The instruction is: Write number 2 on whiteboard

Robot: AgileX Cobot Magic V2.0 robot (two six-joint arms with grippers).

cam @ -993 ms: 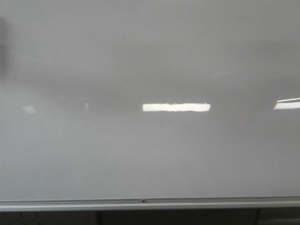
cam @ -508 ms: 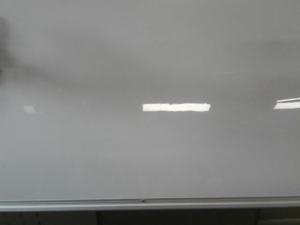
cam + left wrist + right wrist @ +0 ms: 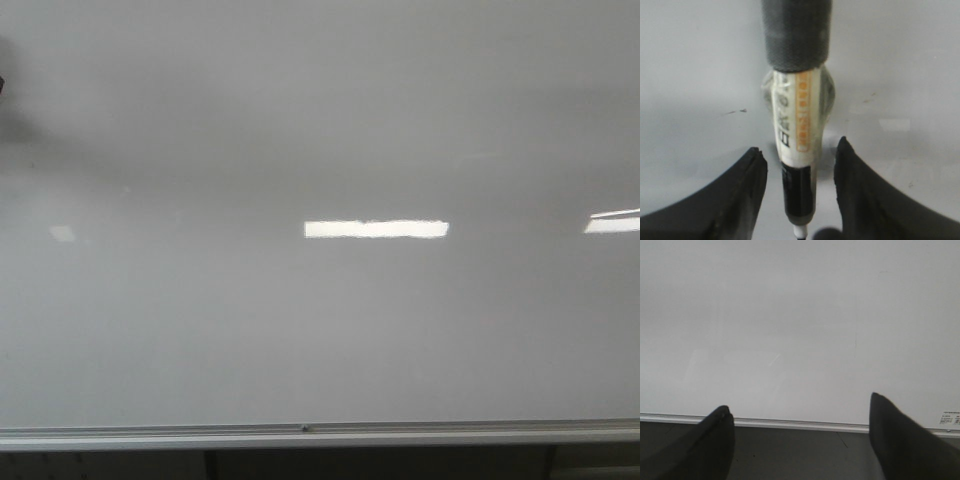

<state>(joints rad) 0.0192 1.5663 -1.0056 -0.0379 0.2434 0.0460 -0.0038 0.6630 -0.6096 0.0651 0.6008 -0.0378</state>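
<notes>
The whiteboard fills the front view, glossy white-grey, with its silver rail at the bottom. No number 2 shows on it in any view. In the left wrist view my left gripper stands in front of the whiteboard with its jaws on either side of a marker. The marker has a white body, an orange label, a black grip and a black tip end. A gap shows on each side between marker and fingers. My right gripper is wide open and empty, facing the board's lower edge.
Bright rectangular light reflections lie on the board. A dark bit of something shows at the front view's far left edge. A small label sits at the board's lower corner, with a dark surface below the rail.
The dark shape at the front view's left edge has moved up. The board's surface is unchanged.
</notes>
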